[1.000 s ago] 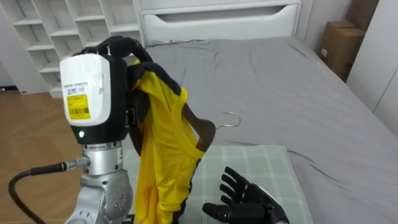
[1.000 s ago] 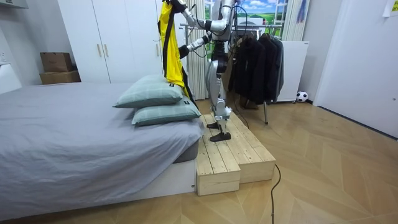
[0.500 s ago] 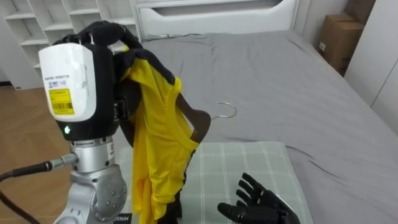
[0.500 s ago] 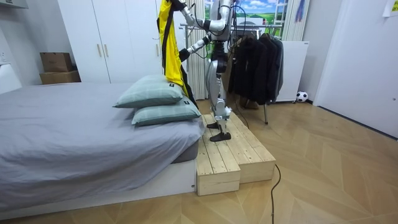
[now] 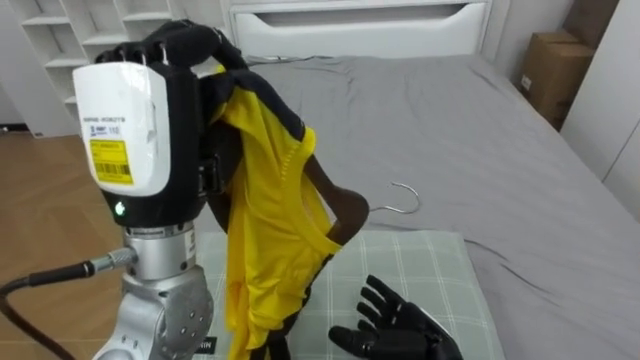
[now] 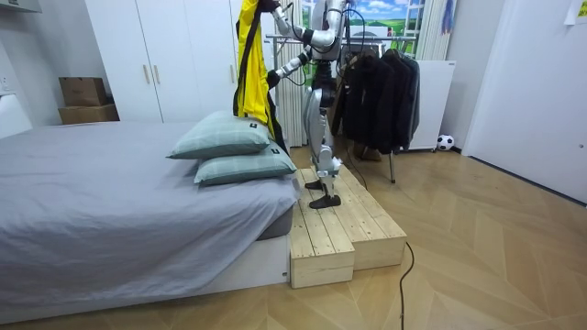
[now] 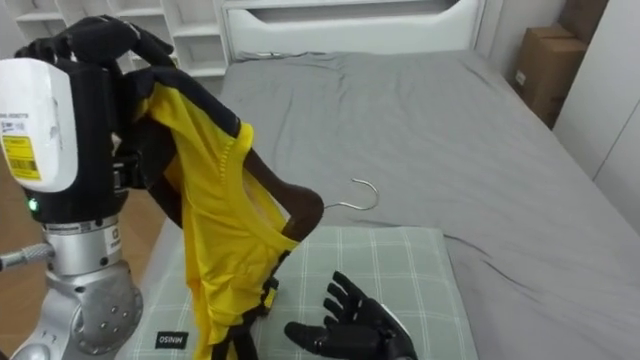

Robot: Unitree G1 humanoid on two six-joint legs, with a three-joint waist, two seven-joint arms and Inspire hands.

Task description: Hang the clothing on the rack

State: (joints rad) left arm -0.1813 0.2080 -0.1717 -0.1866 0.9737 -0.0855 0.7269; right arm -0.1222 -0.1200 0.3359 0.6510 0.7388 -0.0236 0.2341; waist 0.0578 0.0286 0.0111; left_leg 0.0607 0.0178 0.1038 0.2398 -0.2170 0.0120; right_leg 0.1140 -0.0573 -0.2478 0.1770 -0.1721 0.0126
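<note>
Here, item one: yellow garment with dark trim, hanging at left of centre in the eye views, gathered at its top under the curled fingers of the left hand, upper left. Wooden hanger sits inside it, its metal hook pointing right. Right hand, lower centre, fingers spread, holding nothing, above a green checked pillow. Grey bed beyond. Robot stands on a wooden platform beside the bed.

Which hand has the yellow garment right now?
The left hand, raised, fingers curled round the yellow garment; the right hand hangs open and empty above the green checked pillow.
</note>
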